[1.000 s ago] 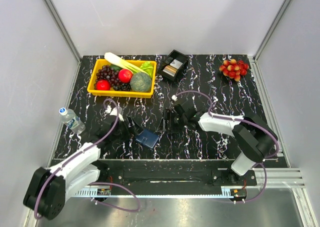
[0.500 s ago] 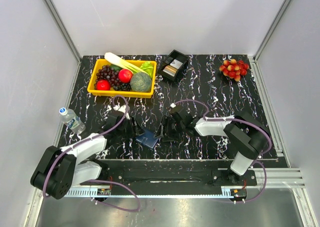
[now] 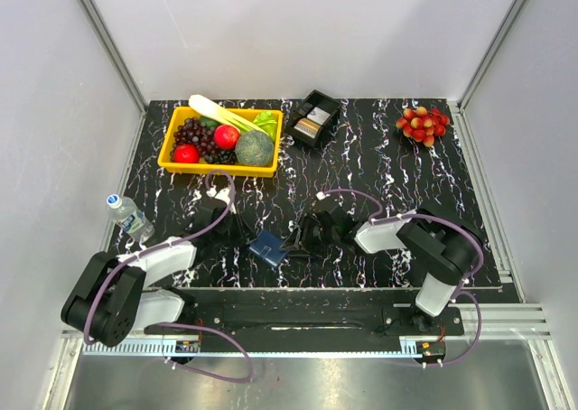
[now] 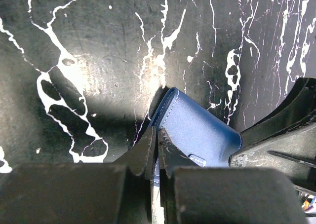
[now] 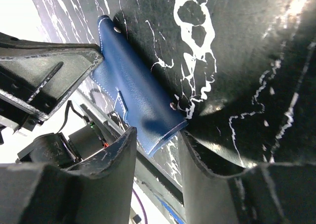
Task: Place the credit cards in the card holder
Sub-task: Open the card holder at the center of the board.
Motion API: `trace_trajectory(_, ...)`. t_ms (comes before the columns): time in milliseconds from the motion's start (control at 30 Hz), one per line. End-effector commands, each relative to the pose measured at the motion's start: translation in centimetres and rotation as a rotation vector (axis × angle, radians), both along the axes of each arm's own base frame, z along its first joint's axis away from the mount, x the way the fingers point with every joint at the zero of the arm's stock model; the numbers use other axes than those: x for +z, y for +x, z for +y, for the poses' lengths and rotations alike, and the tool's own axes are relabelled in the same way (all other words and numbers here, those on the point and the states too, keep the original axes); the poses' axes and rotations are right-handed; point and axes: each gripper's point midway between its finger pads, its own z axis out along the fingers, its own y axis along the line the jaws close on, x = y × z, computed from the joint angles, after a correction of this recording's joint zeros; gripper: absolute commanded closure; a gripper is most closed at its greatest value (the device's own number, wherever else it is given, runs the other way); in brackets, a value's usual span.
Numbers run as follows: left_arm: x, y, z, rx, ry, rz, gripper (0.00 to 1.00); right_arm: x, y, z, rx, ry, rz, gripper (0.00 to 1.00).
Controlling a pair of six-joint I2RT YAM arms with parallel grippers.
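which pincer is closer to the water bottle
Left. The left pincer grips the holder on the side facing the bottle; the right pincer is at the holder's opposite side, farther away.

Counting on the table (image 3: pixel 388 184): one blue card holder (image 3: pixel 267 246) is lying near the front. One black tray (image 3: pixel 332 108) is holding at least two credit cards (image 3: pixel 308 128); the exact number is unclear. One yellow bin (image 3: pixel 208 169), one water bottle (image 3: pixel 129 216), one red fruit cluster (image 3: pixel 422 123) and two robot arms (image 3: pixel 153 264) are showing.
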Motion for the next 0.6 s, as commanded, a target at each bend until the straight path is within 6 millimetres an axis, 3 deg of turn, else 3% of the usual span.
trace_trajectory(0, 0.3, -0.6, -2.4, -0.079, -0.067, 0.024, 1.00, 5.4, 2.7, 1.1, -0.041, 0.091, -0.230, 0.58)
trace_trajectory(200, 0.9, -1.0, -4.8, -0.134, -0.115, 0.009, 1.00, 6.2, 3.5, 1.5, -0.034, 0.088, -0.274, 0.64)
trace_trajectory(367, 0.6, -1.1, -5.1, -0.129, -0.107, 0.018, 1.00, 6.1, 4.0, 0.9, -0.059, 0.053, -0.292, 0.73)
trace_trajectory(467, 0.5, -1.2, -5.3, -0.140, -0.113, 0.018, 1.00, 6.4, 4.3, 0.4, -0.057, 0.011, -0.329, 0.89)
trace_trajectory(500, 0.6, -1.1, -5.4, -0.142, -0.115, 0.014, 0.99, 6.5, 4.4, 0.1, -0.052, -0.014, -0.351, 1.00)
trace_trajectory(567, 0.9, -0.9, -5.4, -0.140, -0.119, 0.000, 0.73, 7.5, 4.9, -0.3, -0.050, -0.039, -0.401, 1.00)
